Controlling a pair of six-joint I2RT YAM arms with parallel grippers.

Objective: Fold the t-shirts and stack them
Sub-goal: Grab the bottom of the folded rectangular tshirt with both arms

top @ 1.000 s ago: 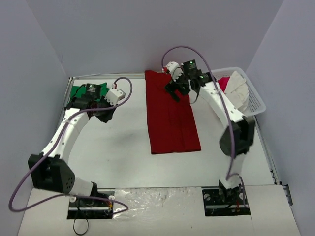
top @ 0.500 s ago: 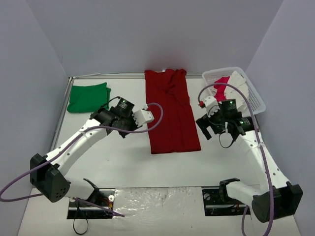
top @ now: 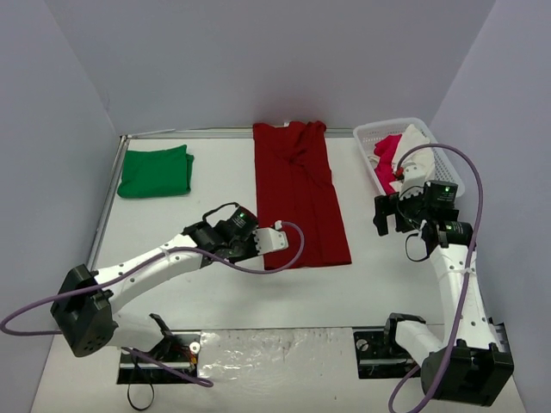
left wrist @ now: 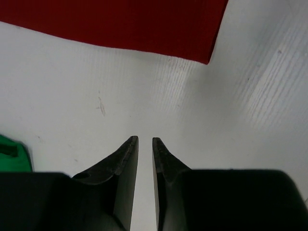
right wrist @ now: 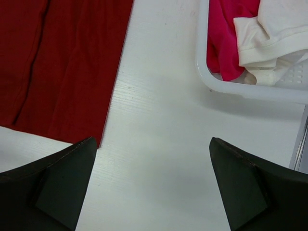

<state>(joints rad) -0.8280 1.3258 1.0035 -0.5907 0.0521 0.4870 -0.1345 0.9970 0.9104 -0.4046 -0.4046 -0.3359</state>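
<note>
Dark red t-shirt [top: 297, 194] lies mid-frame as a long strip; green t-shirt [top: 156, 172] folded, upper left. Left hand [left wrist: 145, 139] by strip's lower-left corner, barely parted, empty. Right hand [right wrist: 151, 142] gaping, empty. Likely next: pinch both near corners evenly, fold upward.

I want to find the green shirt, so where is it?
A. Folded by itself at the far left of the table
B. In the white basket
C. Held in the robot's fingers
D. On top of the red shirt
A. The green shirt lies folded near the table's far left corner, apart from the red shirt. The basket holds only pink and white cloth.
</note>
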